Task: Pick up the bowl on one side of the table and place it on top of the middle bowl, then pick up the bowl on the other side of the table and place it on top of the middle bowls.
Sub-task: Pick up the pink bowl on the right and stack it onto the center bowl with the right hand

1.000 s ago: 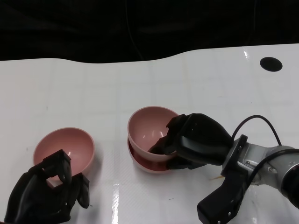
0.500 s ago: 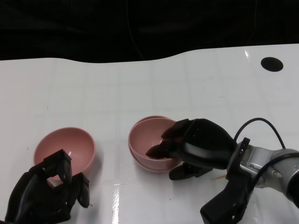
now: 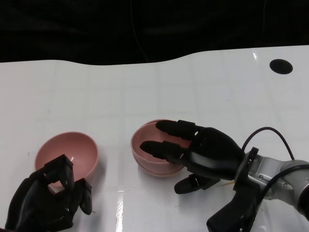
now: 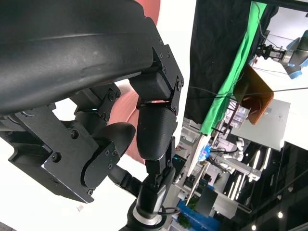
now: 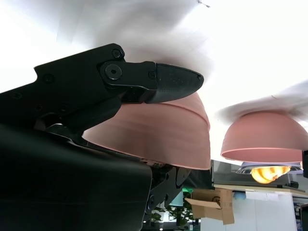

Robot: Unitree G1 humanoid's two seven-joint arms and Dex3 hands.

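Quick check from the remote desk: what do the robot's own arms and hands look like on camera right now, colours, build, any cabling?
Both hands are matte black with chunky, segmented fingers held by visible screws. The right hand joins a silver cylindrical forearm through a black bracket, with a thin black cable looping above the wrist. The left hand shows only its black shell and fingers; its forearm is out of frame. No markings are legible.

White table (image 3: pixel 96 92): stacked bowls (image 3: pixel 149 164), single bowl (image 3: pixel 72 150).

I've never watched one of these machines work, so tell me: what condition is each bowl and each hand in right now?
Stacked middle bowls: nested, upright, on the table.
Left bowl: upright, alone, not stacked yet.
Right hand: open, fingers spread over the stack's rim.
Left hand: fingers curled, empty, beside the left bowl.
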